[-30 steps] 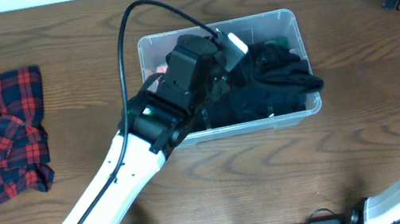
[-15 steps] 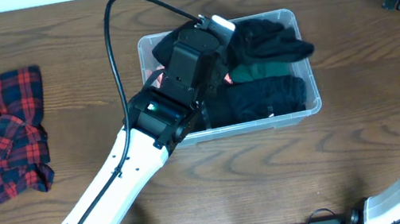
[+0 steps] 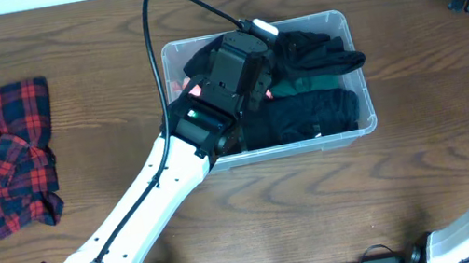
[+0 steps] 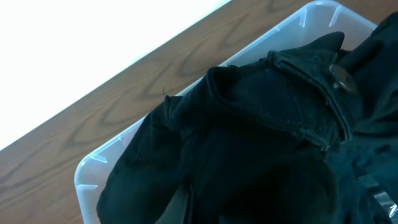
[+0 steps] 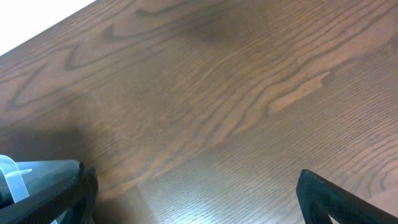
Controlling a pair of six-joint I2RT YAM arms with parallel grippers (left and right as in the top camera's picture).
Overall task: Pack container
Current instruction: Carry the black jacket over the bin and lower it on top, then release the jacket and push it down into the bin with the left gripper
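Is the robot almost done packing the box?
About halfway, I think. Done: dark clothes already lie inside the container. In hand: the left tool is shut and seems to pinch a black garment over the container. Left: the red plaid shirt lies out on the table, waiting to go in.

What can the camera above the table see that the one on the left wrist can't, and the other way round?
Only overhead: the plaid cloth lying on the table left of the container, and the white left arm reaching into it. Only left wrist: a round button on the dark clothes, seen close up. Both: the clear container, the dark clothes in it, and the wooden table.
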